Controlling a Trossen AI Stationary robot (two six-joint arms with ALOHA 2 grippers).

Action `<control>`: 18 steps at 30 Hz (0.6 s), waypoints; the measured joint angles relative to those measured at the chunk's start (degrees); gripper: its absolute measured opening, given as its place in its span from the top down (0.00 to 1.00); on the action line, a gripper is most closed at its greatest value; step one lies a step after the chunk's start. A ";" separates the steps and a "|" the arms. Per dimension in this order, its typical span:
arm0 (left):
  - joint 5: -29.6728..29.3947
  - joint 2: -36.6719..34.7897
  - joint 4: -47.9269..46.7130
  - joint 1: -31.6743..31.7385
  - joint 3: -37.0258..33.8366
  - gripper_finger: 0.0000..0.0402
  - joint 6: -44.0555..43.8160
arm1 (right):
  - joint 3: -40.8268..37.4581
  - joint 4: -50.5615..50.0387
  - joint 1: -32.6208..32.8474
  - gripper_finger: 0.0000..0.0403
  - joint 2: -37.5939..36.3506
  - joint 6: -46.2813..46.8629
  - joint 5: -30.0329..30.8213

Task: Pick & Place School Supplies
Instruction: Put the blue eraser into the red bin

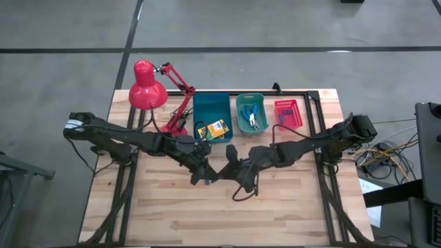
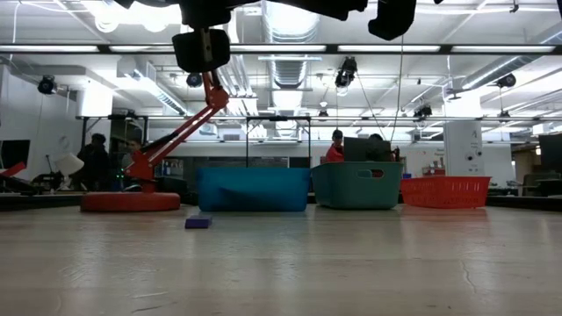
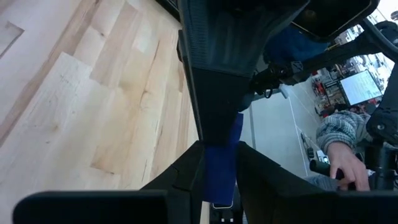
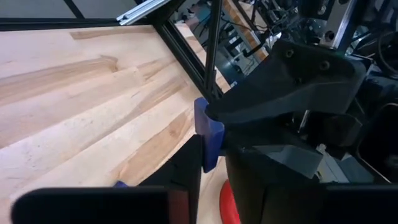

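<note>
My left gripper (image 3: pixel 219 186) and right gripper (image 4: pixel 210 177) meet mid-table, raised above the wood. Left jaws are clenched on a purple eraser block (image 3: pixel 222 158). My right fingers (image 4: pixel 186 171) flank the same block's other end and look closed on it. A second purple block (image 2: pixel 198 222) lies on the table (image 1: pixel 275 213) before the blue bin (image 1: pixel 211 107), which holds crayon boxes (image 1: pixel 212 129). Blue-handled tools (image 1: pixel 252 118) sit in the teal bin (image 1: pixel 241 103).

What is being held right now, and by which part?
A purple eraser block, between both arms: the left gripper jaws pinch one end, the right gripper jaws clamp the other end.
</note>
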 joint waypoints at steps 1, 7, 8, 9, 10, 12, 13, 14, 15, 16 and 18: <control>0.01 0.00 0.00 0.00 0.02 0.79 0.01 | 0.03 -0.03 -0.01 0.85 0.00 0.00 -0.03; 0.28 0.00 -0.02 0.00 0.02 0.79 0.02 | 0.04 -0.07 0.00 0.95 0.00 -0.01 -0.12; 0.28 0.00 -0.01 0.00 0.00 0.79 -0.04 | 0.04 -0.10 0.00 0.96 0.00 0.00 -0.17; 0.28 0.00 -0.02 0.00 0.00 0.79 -0.04 | 0.04 -0.11 0.00 0.96 0.00 -0.01 -0.17; 0.24 0.00 -0.02 0.00 0.00 0.79 -0.06 | 0.04 -0.11 0.00 0.96 0.00 0.00 -0.17; 0.22 0.00 -0.02 0.00 0.02 0.79 -0.07 | 0.04 -0.11 0.00 0.95 0.00 0.00 -0.15; 0.17 0.00 -0.02 0.00 0.01 0.79 -0.01 | 0.04 -0.11 0.00 0.95 0.00 -0.02 -0.15; 0.13 0.00 -0.02 0.00 0.02 0.79 0.18 | 0.04 -0.11 0.00 0.95 0.00 -0.10 -0.15; 0.11 0.00 0.02 0.00 0.00 0.79 0.34 | 0.04 -0.11 0.00 0.95 0.00 -0.30 -0.14; 0.11 0.00 0.02 0.00 0.02 0.79 0.39 | 0.04 -0.11 0.00 0.95 0.00 -0.54 -0.12; 0.11 0.00 0.02 0.00 0.02 0.79 0.22 | 0.04 -0.11 0.00 0.95 0.00 -0.87 -0.11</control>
